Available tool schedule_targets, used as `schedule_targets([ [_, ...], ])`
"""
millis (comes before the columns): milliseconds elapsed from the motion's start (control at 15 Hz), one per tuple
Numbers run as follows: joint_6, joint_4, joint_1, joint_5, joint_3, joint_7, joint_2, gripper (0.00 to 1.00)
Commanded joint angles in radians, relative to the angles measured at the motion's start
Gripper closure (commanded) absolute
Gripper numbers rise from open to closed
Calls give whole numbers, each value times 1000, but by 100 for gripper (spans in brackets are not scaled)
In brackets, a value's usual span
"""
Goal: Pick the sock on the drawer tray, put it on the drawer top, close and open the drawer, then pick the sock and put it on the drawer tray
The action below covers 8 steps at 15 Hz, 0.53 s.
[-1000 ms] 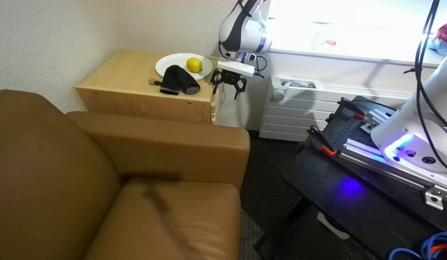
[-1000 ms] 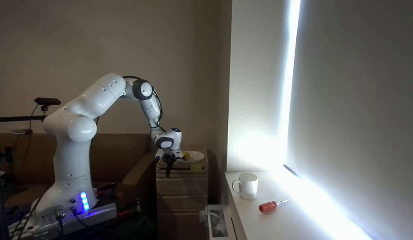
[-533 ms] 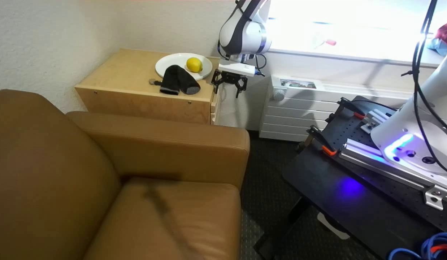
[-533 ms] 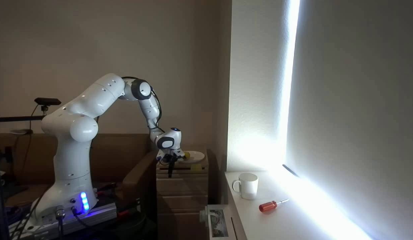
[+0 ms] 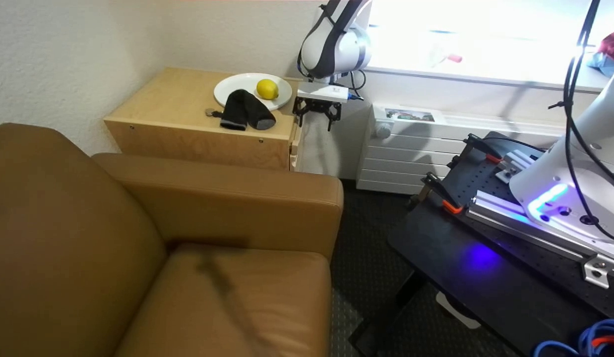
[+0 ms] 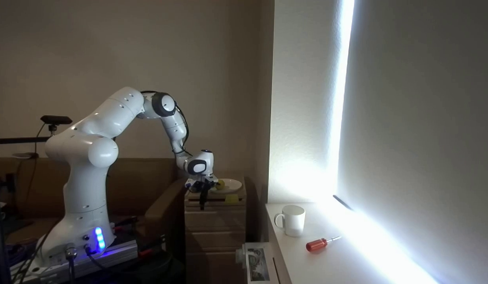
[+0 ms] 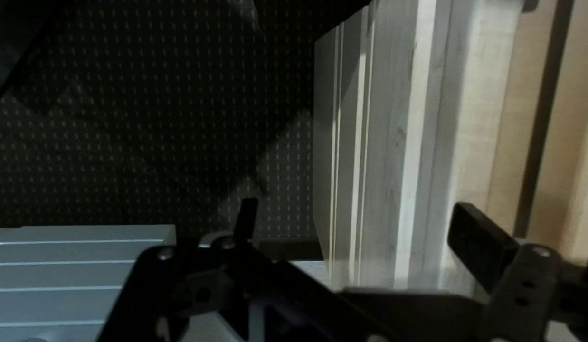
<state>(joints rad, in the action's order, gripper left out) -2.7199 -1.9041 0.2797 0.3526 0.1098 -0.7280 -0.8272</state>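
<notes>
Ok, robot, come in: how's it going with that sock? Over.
Hand open, holding nothing, by the drawers. Sock on the drawer top. Plate with lemon close by, maybe in the way.

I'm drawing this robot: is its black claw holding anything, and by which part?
Nothing: the black two-fingered gripper is open, apart from the bent black fabric sock.

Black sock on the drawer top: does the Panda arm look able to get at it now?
Probably yes: nothing covers the sock, and the hand stands open at the front of the cabinet. It would likely have to rise, clearing the plate and lemon.
</notes>
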Motion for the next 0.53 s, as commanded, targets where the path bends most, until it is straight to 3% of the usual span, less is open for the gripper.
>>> schedule_targets([
  [0, 57, 20, 2, -76, 94, -119, -65, 0],
  [267, 126, 29, -39, -135, 148, -208, -124, 0],
  [467, 102, -3, -112, -124, 101, -154, -88, 0],
])
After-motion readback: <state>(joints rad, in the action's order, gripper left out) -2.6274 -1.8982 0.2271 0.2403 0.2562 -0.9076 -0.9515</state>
